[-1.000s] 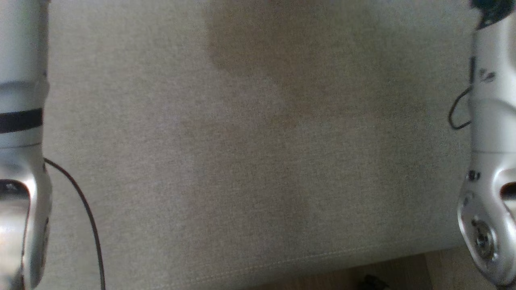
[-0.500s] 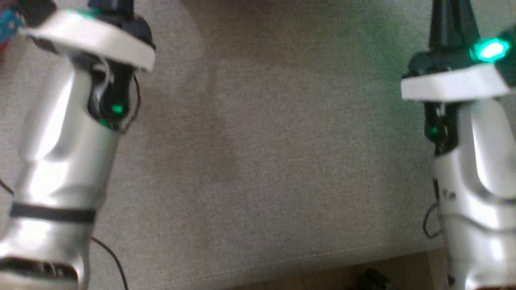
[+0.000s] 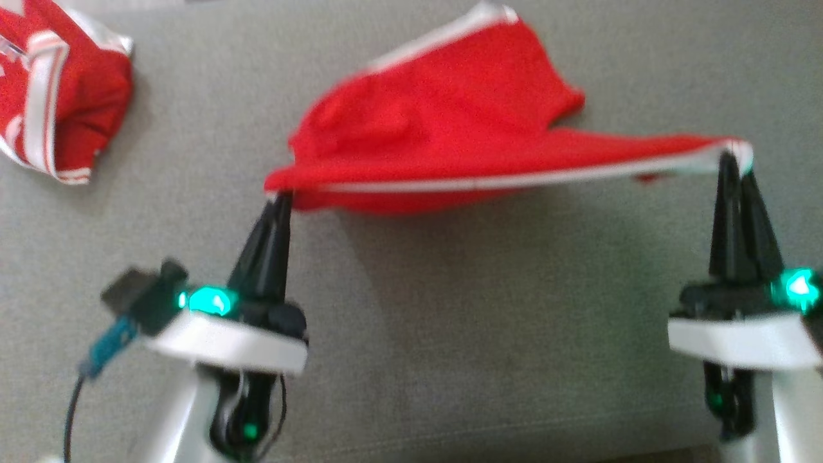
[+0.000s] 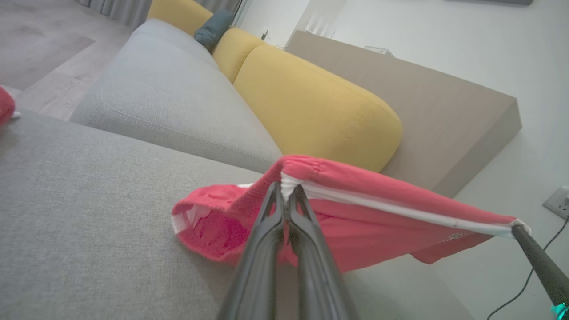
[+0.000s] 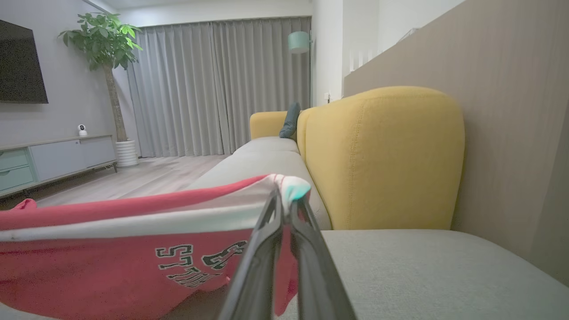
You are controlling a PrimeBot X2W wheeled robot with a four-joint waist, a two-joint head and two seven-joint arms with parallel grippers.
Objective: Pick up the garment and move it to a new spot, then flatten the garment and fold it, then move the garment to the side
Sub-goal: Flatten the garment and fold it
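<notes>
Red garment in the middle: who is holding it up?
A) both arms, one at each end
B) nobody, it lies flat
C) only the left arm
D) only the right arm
A: the left gripper and the right gripper each have jaws shut on one end of the red garment, its white edge stretched between them.

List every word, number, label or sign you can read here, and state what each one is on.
"ST": the first block letters printed on the red garment, right wrist view. The remaining letters are creased and cannot be read.
Small print on the same garment, left wrist view: too small to read.
White marks on the second red garment, head view: too blurred to tell whether they are letters.
</notes>
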